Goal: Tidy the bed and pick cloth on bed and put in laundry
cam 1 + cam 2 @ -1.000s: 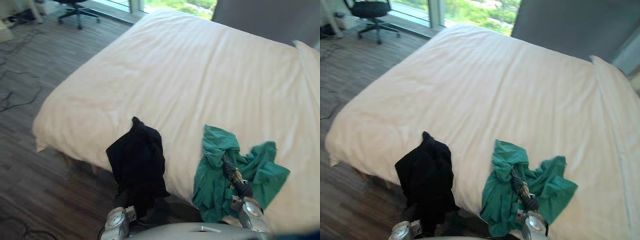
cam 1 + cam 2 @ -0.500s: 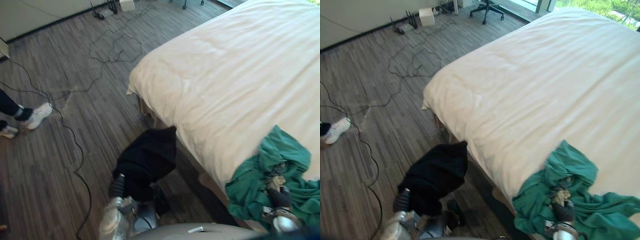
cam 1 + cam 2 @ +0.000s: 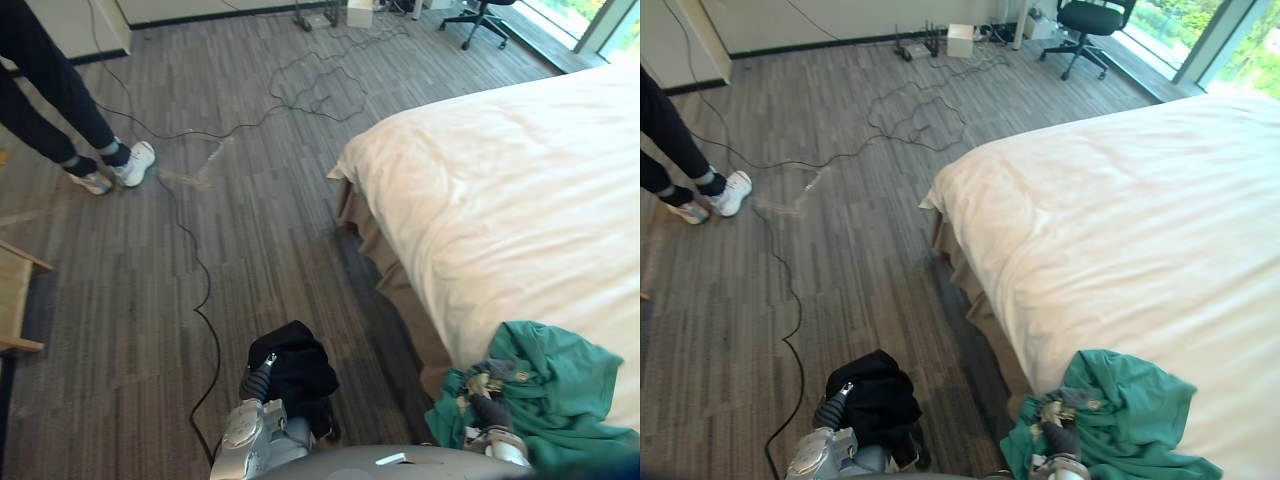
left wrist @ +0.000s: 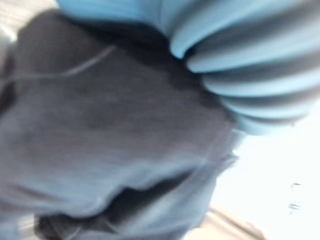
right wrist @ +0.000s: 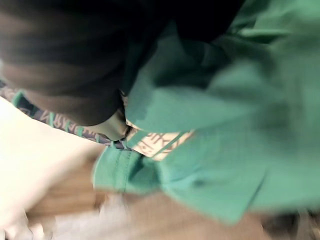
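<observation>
A black cloth (image 3: 295, 370) hangs bunched over the floor by the bed's near side, with my left hand (image 3: 258, 382) shut on it; the left wrist view has the same dark cloth (image 4: 100, 125) pressed against the hand's cover. A green cloth (image 3: 550, 385) lies crumpled on the near edge of the white bed (image 3: 500, 200) and spills over its side. My right hand (image 3: 490, 408) is buried in it and grips it. In the right wrist view the green cloth (image 5: 225, 125) wraps round the hand.
Wooden floor stretches to the left of the bed. A person (image 3: 60, 100) in white shoes stands at the far left. Loose cables (image 3: 300, 85) lie on the floor farther off. An office chair (image 3: 480, 15) stands at the back. A wooden piece of furniture (image 3: 15, 300) juts in at the left edge.
The camera has swung left, from the bed to the floor beside it. The black cloth came off the bed with my left hand. The green cloth stayed with my right hand.
</observation>
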